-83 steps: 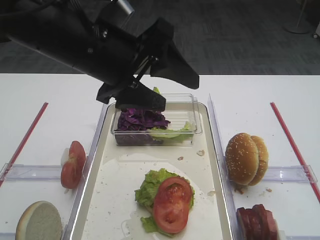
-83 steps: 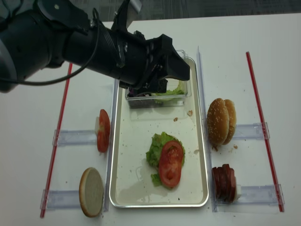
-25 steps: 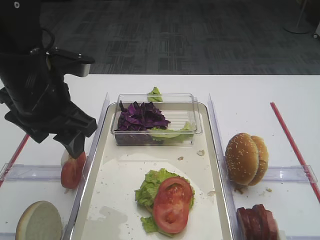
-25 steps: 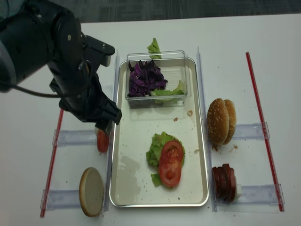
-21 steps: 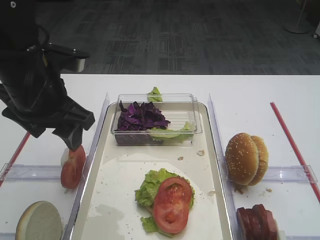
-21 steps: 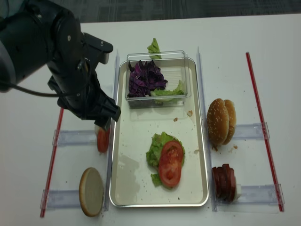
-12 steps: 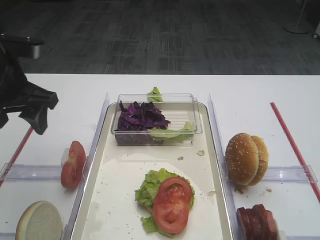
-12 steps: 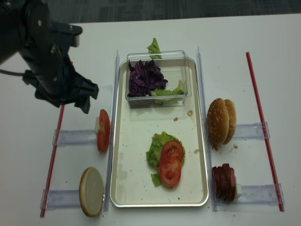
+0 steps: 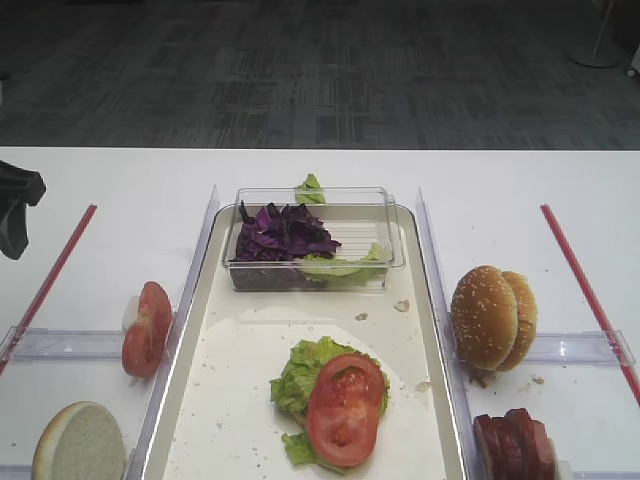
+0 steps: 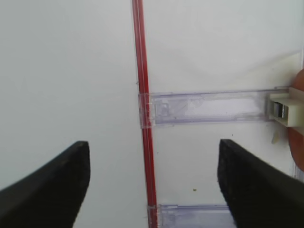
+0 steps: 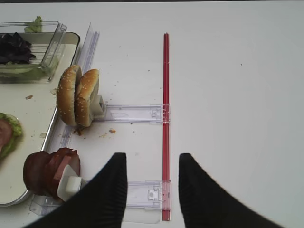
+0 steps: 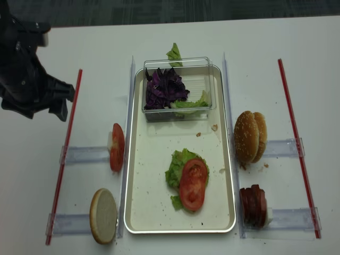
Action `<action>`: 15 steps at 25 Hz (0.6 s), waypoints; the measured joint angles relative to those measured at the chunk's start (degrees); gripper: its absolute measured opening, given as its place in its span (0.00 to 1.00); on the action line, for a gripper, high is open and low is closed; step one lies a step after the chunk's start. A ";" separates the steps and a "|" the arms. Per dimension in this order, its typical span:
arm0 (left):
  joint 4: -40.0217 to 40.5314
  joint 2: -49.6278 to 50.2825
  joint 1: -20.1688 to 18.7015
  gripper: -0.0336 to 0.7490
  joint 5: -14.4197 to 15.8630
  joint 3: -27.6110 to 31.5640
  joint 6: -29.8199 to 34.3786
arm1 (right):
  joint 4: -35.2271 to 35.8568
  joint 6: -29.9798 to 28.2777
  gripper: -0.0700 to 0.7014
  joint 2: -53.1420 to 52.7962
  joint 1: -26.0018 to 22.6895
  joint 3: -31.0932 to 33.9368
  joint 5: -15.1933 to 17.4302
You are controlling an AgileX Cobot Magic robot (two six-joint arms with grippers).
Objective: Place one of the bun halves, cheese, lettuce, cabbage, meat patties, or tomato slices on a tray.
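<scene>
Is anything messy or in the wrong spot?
A little. One lettuce scrap lies on the table behind the clear box, outside it. Crumbs are scattered on the tray floor, and a few more sit beside the sesame buns. Nothing looks broken or tipped over.

Two sesame bun halves (image 11: 77,96) stand on edge just beside the tray (image 11: 70,40) rim, with the meat patties (image 11: 50,172) nearer the tabletop's (image 11: 237,95) front edge. The left end effector (image 11: 151,190) hangs with parted fingers by a red strip (image 11: 166,95).
</scene>
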 joint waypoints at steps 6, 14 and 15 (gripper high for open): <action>-0.28 -1.01 0.05 0.70 -0.07 0.57 0.12 | 0.00 0.00 0.48 0.00 0.00 0.00 0.00; -0.28 -12.22 0.05 0.70 -2.97 10.42 0.12 | 0.00 0.00 0.48 0.00 0.00 0.00 0.00; -0.41 -14.22 0.05 0.70 -3.35 12.27 0.12 | 0.00 0.00 0.48 0.00 0.00 0.00 0.00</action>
